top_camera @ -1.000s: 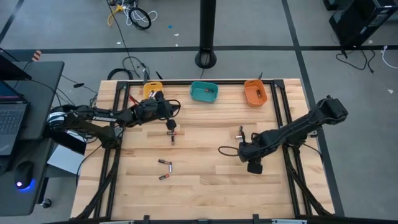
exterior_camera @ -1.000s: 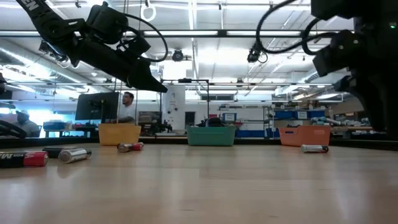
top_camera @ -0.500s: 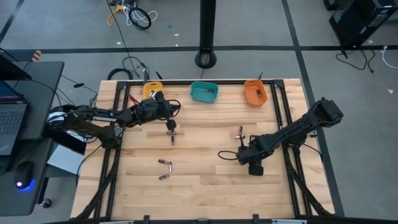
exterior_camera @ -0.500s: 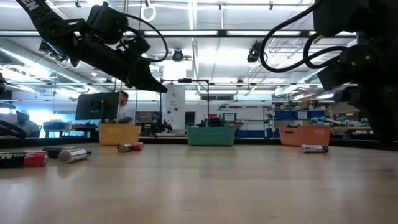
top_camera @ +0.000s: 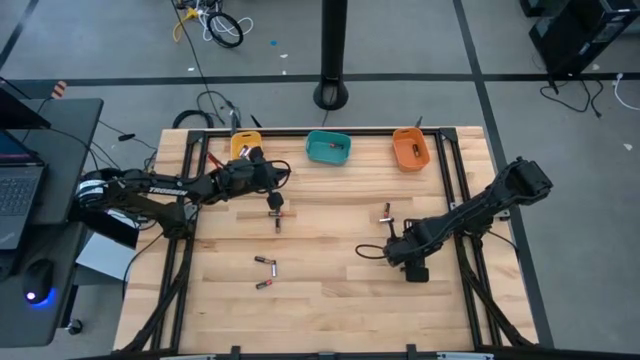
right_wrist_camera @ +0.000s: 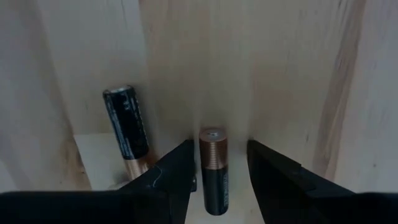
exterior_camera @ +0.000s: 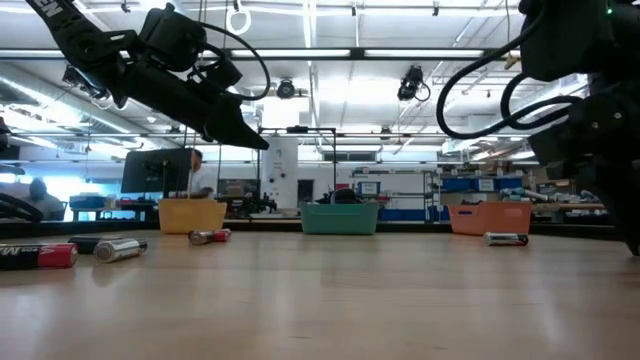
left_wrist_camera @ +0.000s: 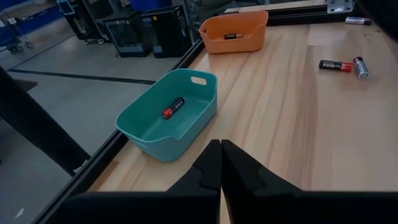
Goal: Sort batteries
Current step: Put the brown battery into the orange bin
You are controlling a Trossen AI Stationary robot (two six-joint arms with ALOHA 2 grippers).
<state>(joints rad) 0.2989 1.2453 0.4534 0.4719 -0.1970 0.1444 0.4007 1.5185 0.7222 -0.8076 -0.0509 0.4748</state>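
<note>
Batteries lie scattered on the wooden table: a pair (top_camera: 278, 215) under my left gripper, three left of the middle toward the near edge (top_camera: 264, 272), and a pair (top_camera: 386, 212) by my right gripper. My left gripper (top_camera: 273, 198) hovers shut above the table (exterior_camera: 262, 143), short of the teal bin (left_wrist_camera: 168, 118). My right gripper (right_wrist_camera: 219, 145) is open and low over the table (top_camera: 392, 240). Its fingers stand on either side of a black battery with a copper end (right_wrist_camera: 212, 174), which lies on the wood. A second black battery (right_wrist_camera: 127, 134) lies beside it.
Three bins stand along the far edge: yellow (top_camera: 245, 146), teal (top_camera: 328, 148) with a battery (left_wrist_camera: 173, 107) in it, orange (top_camera: 410, 149) with a battery (left_wrist_camera: 230, 36) in it. Bare wood lies in the table's middle and near right. A person stands in the room behind.
My right arm has drawn in a little toward the near edge, its gripper staying low by the pair of batteries. My left arm has kept still, and no battery has moved.
</note>
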